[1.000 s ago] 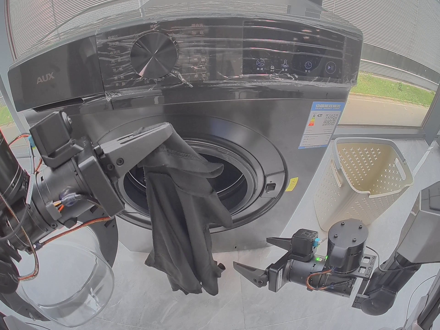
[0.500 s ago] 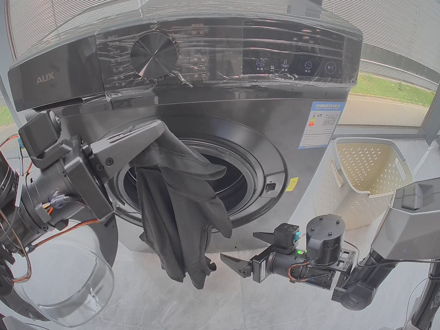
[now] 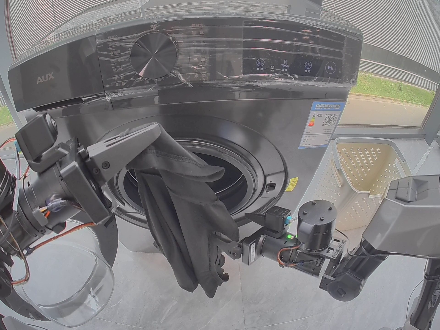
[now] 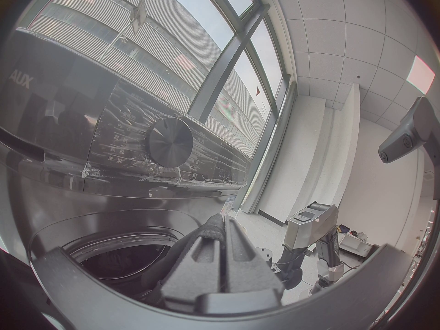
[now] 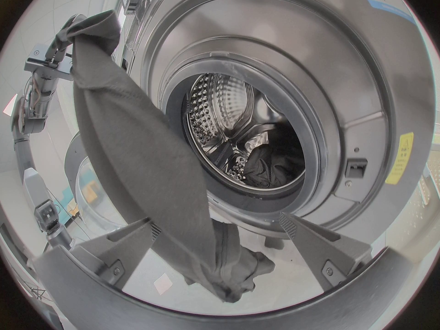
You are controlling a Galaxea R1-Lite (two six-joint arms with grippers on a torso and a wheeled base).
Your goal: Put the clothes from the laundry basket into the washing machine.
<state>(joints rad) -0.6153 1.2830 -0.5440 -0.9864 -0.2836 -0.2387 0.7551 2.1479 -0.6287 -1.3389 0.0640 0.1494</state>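
Note:
A dark grey garment (image 3: 183,207) hangs in front of the washing machine's round opening (image 3: 238,179), its lower end just above the floor. My left gripper (image 3: 153,136) is shut on the garment's top edge, left of the opening; its closed fingers (image 4: 224,234) pinch the cloth. My right gripper (image 3: 225,249) is low, at the garment's lower right side. It is open, and the hanging garment (image 5: 137,152) passes between its spread fingers (image 5: 316,244). Another dark garment (image 5: 270,161) lies inside the steel drum (image 5: 220,111).
The cream laundry basket (image 3: 337,148) stands on the floor right of the machine, behind my right arm. The machine's glass door (image 3: 68,280) is swung open at the lower left. Pale tiled floor lies in front of the machine.
My right arm has moved left until its open gripper reaches the garment's lower part. My left gripper with the garment shifted a little to the left.

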